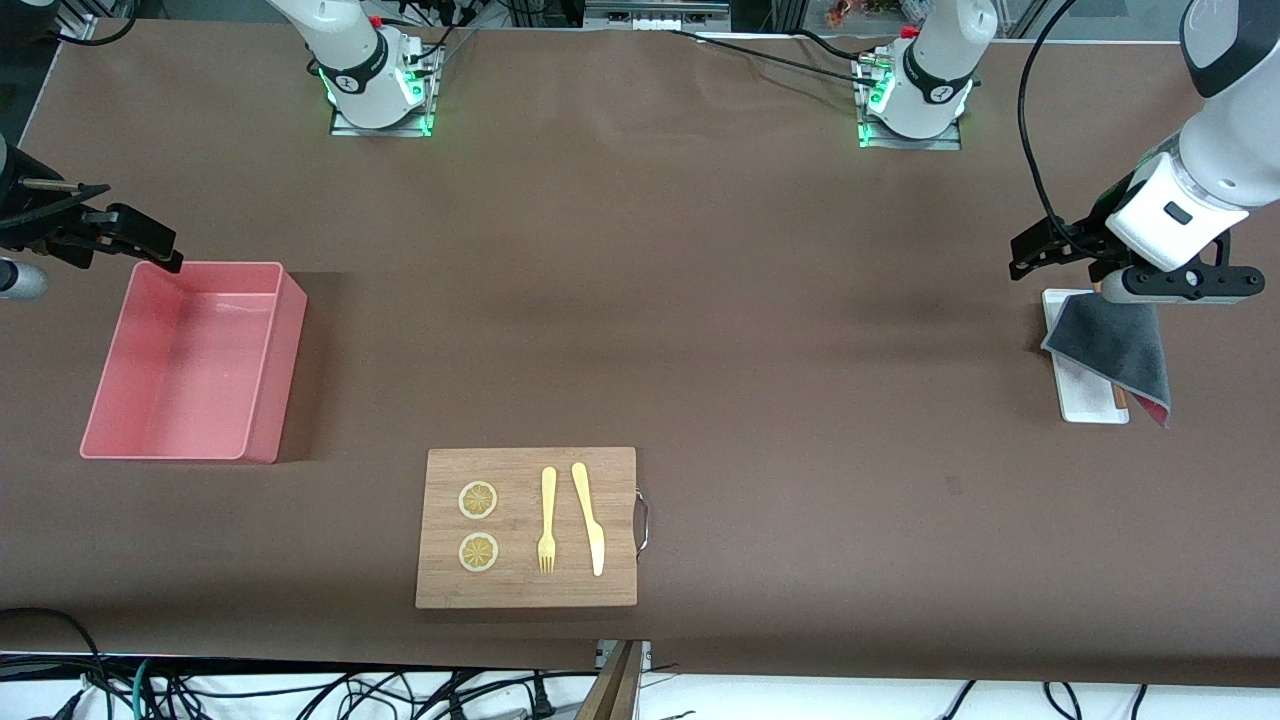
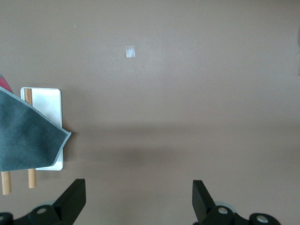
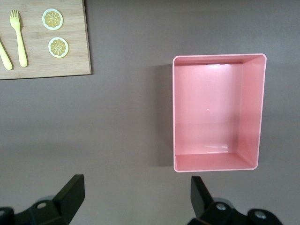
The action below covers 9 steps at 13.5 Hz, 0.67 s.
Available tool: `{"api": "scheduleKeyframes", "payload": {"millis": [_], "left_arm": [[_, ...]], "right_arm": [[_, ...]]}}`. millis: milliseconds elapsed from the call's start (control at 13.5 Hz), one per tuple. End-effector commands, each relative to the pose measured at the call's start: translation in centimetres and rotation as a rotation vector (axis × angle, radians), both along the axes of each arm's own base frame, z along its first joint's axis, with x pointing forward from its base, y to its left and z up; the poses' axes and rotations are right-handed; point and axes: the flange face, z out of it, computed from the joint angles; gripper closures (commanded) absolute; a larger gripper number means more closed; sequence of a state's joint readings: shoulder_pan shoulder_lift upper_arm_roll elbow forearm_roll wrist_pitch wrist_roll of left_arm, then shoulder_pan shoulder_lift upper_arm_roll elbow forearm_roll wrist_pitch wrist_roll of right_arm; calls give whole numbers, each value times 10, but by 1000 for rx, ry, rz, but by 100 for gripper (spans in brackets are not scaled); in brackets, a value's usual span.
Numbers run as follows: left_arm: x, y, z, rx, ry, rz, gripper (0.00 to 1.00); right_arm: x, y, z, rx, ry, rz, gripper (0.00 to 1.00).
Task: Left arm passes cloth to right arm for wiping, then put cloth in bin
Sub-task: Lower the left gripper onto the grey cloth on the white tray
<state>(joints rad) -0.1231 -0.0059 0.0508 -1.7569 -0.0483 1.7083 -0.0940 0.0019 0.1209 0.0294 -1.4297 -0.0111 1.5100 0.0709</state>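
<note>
Overhead, both tools gape: left tool (image 2: pixel 136 201) near the cloth (image 1: pixel 1115 350), right tool (image 3: pixel 136 199) beside the bin (image 1: pixel 150 440).

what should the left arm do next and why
Probably lower the left pincer onto the cloth and close on it. The cloth lies draped over the white tray at the left arm's end of the table, ungrasped, and the pincer hangs open above the table beside it. The right pincer waits open by the empty bin.
</note>
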Motion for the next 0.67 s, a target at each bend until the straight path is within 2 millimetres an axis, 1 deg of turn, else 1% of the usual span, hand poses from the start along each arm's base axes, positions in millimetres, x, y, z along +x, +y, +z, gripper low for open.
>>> {"api": "scheduleKeyframes", "payload": {"millis": [0, 74, 222, 444, 593], "left_arm": [[7, 0, 3, 24, 10, -13, 0], [8, -1, 3, 24, 10, -13, 0], [11, -1, -4, 26, 22, -13, 0], [11, -3, -5, 26, 24, -16, 0], [12, -3, -9, 27, 32, -16, 0]], "right_arm": [[2, -1, 3, 0, -5, 9, 0], [2, -1, 3, 0, -5, 9, 0], [2, -1, 3, 1, -5, 7, 0], [2, -1, 3, 1, -5, 7, 0], [2, -1, 3, 1, -5, 7, 0]]}}
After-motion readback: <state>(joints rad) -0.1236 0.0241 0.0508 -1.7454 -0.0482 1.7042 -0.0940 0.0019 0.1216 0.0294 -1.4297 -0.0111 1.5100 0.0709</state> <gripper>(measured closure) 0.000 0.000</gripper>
